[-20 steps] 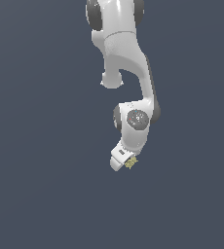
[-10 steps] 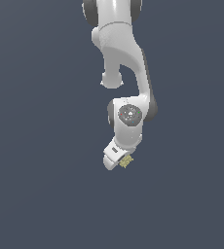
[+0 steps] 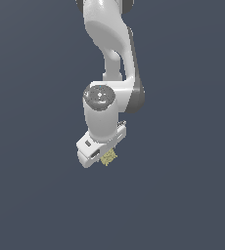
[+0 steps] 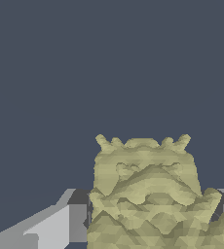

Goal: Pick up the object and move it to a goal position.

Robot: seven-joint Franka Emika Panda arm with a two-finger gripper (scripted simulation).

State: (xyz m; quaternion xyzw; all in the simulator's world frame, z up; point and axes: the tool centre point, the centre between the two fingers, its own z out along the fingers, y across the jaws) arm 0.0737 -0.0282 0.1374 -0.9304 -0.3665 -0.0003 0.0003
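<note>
The object (image 3: 109,157) is a small pale yellow-olive lump with a rough, mottled surface. In the exterior view it pokes out from under the white gripper (image 3: 104,155), whose hand hides most of it. The wrist view shows the object (image 4: 145,194) large and close, sitting between the grey fingers (image 4: 53,226), which press against its sides. The gripper is shut on the object. The arm's white links hang down from above, and the whole hand is off any surface against a plain dark grey-blue background.
The arm has swung toward the exterior view's left and slightly upward, carrying the object along in the gripper. The grip on the object stays the same.
</note>
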